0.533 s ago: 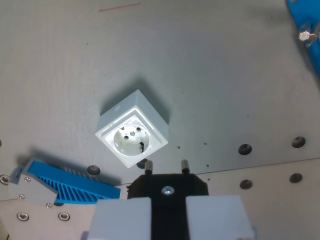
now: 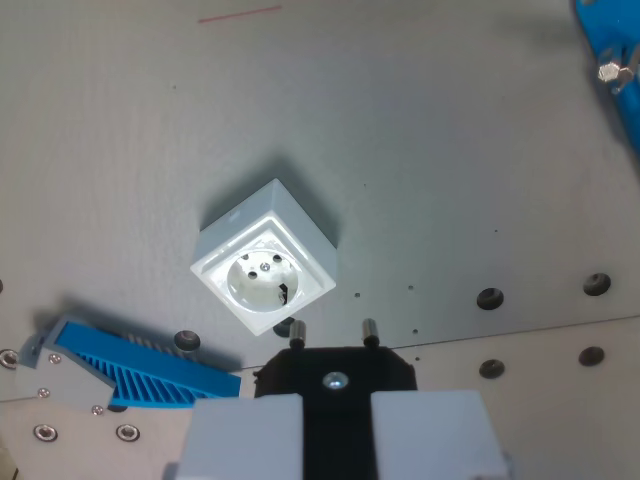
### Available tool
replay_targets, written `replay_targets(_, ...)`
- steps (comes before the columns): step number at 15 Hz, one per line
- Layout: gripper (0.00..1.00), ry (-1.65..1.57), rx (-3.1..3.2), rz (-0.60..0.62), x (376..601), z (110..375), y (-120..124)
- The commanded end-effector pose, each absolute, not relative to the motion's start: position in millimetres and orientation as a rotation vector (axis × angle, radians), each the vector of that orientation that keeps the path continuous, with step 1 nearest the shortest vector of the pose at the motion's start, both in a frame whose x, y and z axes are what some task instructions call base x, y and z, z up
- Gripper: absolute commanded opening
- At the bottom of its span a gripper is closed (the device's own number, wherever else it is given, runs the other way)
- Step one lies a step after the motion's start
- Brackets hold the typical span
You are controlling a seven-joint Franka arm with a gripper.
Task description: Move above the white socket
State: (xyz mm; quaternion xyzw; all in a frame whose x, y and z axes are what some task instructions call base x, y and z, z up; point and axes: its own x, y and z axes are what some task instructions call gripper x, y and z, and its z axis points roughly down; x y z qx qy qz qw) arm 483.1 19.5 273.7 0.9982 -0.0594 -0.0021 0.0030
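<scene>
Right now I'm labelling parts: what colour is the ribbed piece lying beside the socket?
Blue, seen in the wrist view: the ribbed piece lies lower left of the white socket.

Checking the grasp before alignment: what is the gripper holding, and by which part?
A black plug, clamped by its body between the fingers, its two pins pointing away.

A matte grey worktop [image 2: 420,140] fills nearly the whole view, lit evenly from above. A thin red line [image 2: 240,14] marks it at the far edge. Round holes [image 2: 490,297] dot it near a seam, past which lies a paler beige panel [image 2: 560,400] with small screws [image 2: 44,432].
</scene>
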Motion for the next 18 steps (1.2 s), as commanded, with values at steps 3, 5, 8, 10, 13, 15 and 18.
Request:
replay_targets(3,0.0,-0.136,3.134,0.002,481,271,20)
replay_targets(5,0.0,-0.106,3.136,0.009,480,269,21)
replay_targets(8,0.0,-0.06,3.139,0.029,478,265,21)
replay_targets(10,0.0,-0.033,3.14,0.051,476,261,22)
replay_targets(13,0.0,0.029,3.141,0.08,473,254,24)
replay_targets(15,0.0,0.072,3.139,0.091,470,248,25)
replay_targets(18,0.0,0.139,3.135,0.104,465,239,28)
